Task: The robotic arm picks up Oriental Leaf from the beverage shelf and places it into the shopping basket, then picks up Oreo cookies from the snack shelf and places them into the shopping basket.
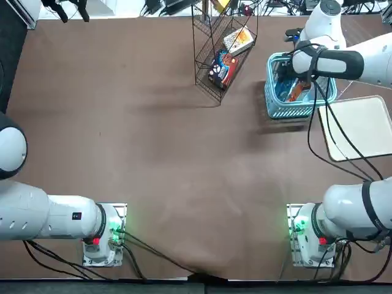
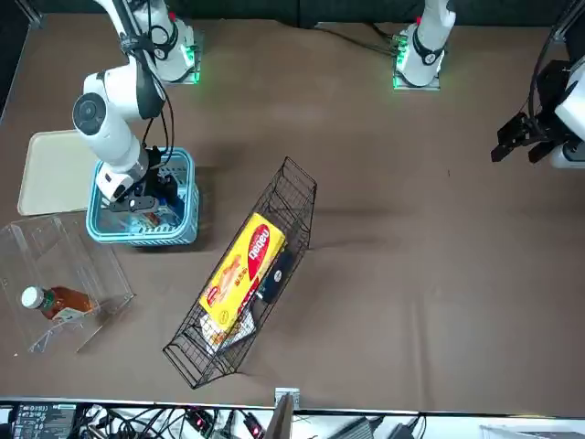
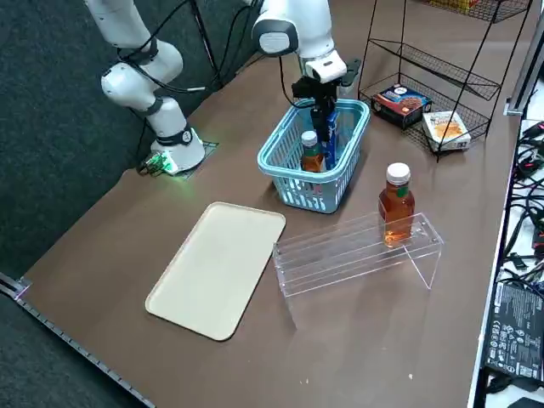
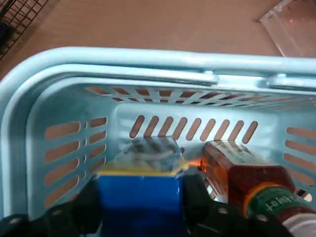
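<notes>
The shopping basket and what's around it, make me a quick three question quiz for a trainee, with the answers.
1. True or false: the black right pincer is over the clear acrylic sloping rack.
2. Which colour is the rectangular pack between its fingers: blue, green or white?
3. Fill in: inside the light turquoise slotted plastic basket, beside that pack, lies a bottle of reddish-brown ____.

Key: 1 false, it is at the basket; 2 blue; 3 tea.

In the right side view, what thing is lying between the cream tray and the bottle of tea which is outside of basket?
The clear acrylic rack, seen in that view.
</notes>
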Action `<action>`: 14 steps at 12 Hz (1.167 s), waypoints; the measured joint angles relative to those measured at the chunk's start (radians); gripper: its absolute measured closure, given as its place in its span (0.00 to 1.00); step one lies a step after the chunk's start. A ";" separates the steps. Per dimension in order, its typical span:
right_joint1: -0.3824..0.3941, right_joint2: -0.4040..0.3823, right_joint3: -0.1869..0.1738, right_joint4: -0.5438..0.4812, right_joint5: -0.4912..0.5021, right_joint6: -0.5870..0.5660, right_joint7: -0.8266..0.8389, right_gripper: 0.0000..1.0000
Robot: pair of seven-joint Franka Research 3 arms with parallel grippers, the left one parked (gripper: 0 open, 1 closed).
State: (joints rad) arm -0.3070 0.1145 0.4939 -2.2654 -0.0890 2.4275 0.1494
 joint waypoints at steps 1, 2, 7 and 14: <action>-0.001 0.003 -0.001 0.002 0.000 0.001 0.000 0.13; -0.002 0.004 -0.002 0.005 0.000 0.001 0.000 0.02; -0.003 0.002 -0.003 0.076 -0.001 -0.061 0.001 0.00; -0.003 -0.040 -0.003 0.393 -0.001 -0.498 0.002 0.00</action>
State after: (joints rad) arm -0.3097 0.0747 0.4909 -1.8720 -0.0898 1.9299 0.1510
